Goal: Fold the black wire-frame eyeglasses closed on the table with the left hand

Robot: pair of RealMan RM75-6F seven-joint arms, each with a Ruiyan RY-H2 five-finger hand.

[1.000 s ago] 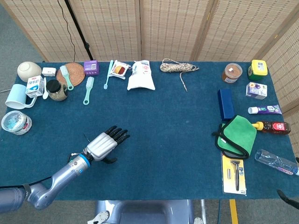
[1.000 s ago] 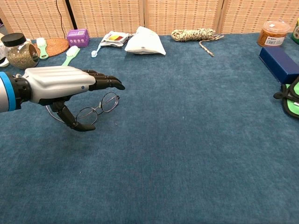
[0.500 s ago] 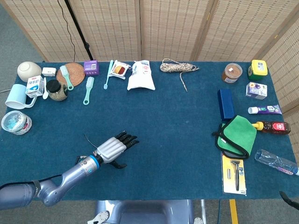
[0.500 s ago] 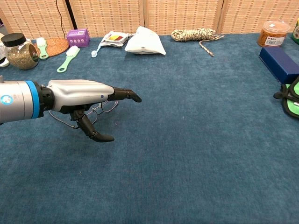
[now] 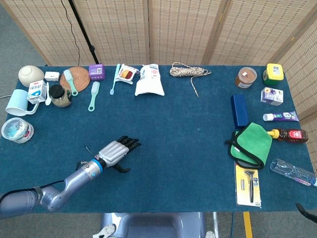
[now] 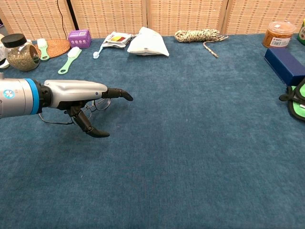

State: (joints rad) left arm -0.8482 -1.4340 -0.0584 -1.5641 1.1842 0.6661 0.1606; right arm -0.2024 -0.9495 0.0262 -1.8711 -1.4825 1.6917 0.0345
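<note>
The left hand (image 6: 78,93) hovered low over the blue surface (image 6: 200,143), palm down, its silver back level and its dark fingers (image 6: 119,94) stretched forward close together, while the thumb (image 6: 93,130) hung beneath them, angled down toward the cloth. In the head view the same hand (image 5: 113,151) lay toward the front left part of the surface, the arm reaching in from the lower left corner.

The black wire-frame eyeglasses (image 6: 95,105) lay on the surface directly under the hand, mostly hidden by it. In the chest view part of a lens rim showed just below the fingers, and one thin temple (image 6: 52,121) ran out to the left beneath the wrist. Whether the fingers or thumb touched the frame could not be told, and nothing showed the hand gripping it.

Of the right hand, only a dark fingertip was visible, at the lower right edge of the head view.

Along the far edge stood a jar of dried herbs (image 6: 20,52), a woven coaster (image 6: 56,46), a green brush (image 6: 69,58), a purple box (image 6: 79,37), a white pouch (image 6: 147,43) and a coil of rope (image 6: 198,35). On the right side lay a dark blue case (image 5: 239,110) and a green cloth (image 5: 253,144).
</note>
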